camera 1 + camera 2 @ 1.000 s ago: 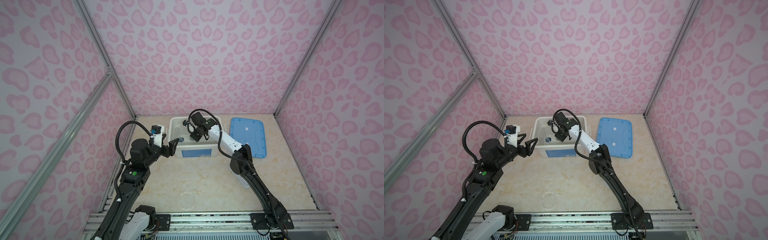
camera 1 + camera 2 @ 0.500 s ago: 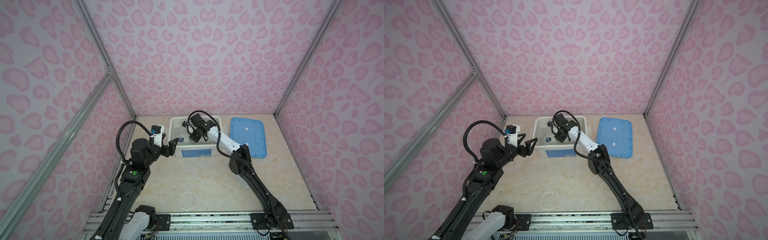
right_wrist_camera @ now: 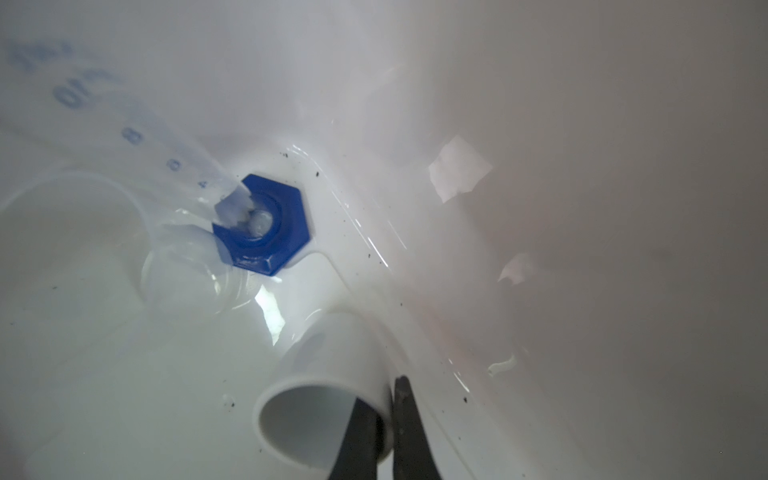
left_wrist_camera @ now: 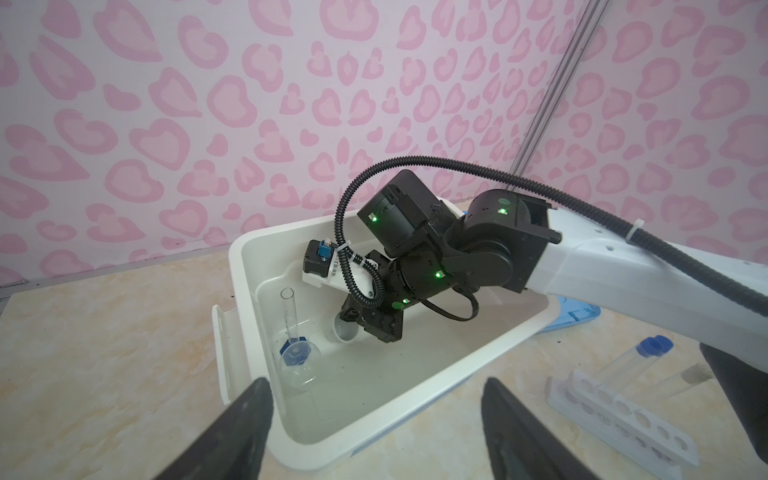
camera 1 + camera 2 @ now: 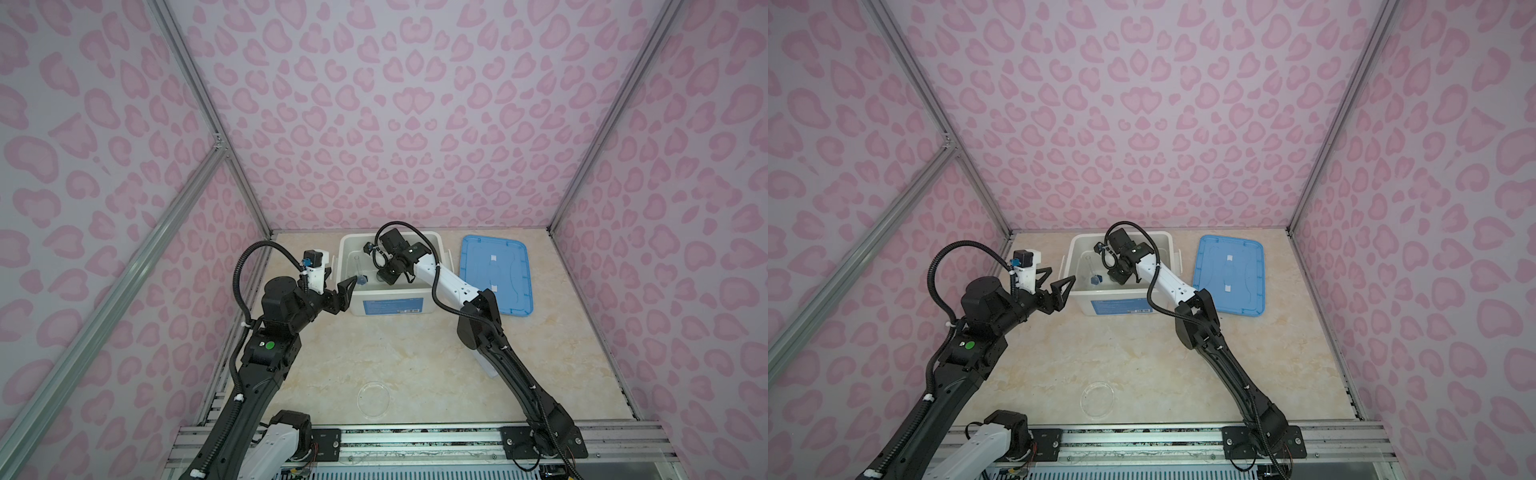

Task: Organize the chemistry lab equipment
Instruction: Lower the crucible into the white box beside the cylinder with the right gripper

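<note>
Tilting low inside the white bin, the small pale cup turns its open mouth back toward the wrist of the right gripper. Its closed end points away from the fingertips, so its long axis runs out toward the cylinder. That gripper is clenched on the cup's wall, one finger inside the mouth and one outside. Just beyond the fingertips the cylinder stands on its blue hexagonal base, tube upright and mouth upward. Outside the bin wall, well apart from it, the left gripper hangs with jaws spread wide, grasping nothing. Back along the right arm a white rack lies on the table with test tubes slanting beside it.
</note>
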Available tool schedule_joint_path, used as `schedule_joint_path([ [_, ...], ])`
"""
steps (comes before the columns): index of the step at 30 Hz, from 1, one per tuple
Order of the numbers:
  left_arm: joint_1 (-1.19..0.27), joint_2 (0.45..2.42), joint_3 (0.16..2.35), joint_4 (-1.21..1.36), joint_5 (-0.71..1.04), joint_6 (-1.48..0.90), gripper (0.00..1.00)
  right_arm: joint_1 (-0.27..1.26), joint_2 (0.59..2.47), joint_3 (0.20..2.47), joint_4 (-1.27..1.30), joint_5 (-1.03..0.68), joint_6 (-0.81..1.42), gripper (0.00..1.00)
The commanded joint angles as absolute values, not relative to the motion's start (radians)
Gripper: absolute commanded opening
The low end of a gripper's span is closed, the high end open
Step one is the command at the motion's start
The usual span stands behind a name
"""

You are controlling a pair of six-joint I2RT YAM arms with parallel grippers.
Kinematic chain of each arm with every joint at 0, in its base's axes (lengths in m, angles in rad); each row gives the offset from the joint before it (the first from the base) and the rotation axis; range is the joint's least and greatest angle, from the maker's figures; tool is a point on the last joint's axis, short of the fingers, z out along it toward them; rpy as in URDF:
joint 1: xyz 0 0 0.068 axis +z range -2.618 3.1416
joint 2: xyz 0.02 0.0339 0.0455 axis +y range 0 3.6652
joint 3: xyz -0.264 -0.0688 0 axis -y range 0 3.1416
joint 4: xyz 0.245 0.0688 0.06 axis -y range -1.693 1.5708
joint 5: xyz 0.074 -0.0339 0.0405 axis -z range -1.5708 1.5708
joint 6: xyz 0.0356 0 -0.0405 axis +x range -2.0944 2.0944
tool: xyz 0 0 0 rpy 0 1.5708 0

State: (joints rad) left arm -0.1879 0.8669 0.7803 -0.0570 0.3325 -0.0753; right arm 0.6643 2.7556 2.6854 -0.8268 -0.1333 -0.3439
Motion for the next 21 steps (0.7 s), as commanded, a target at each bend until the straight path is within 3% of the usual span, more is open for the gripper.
schedule_joint_path([
  [1,-0.187,0.870,0.778,-0.045,0.331,-0.066,0.81,0.664,2.780,2.686,-0.836,-0.132,-0.352,0.05],
  [21,-0.187,0.871,0.779,-0.043,0.333,-0.067,0.81,0.665,2.741,2.693,-0.841,-0.114,-0.359,0.16],
])
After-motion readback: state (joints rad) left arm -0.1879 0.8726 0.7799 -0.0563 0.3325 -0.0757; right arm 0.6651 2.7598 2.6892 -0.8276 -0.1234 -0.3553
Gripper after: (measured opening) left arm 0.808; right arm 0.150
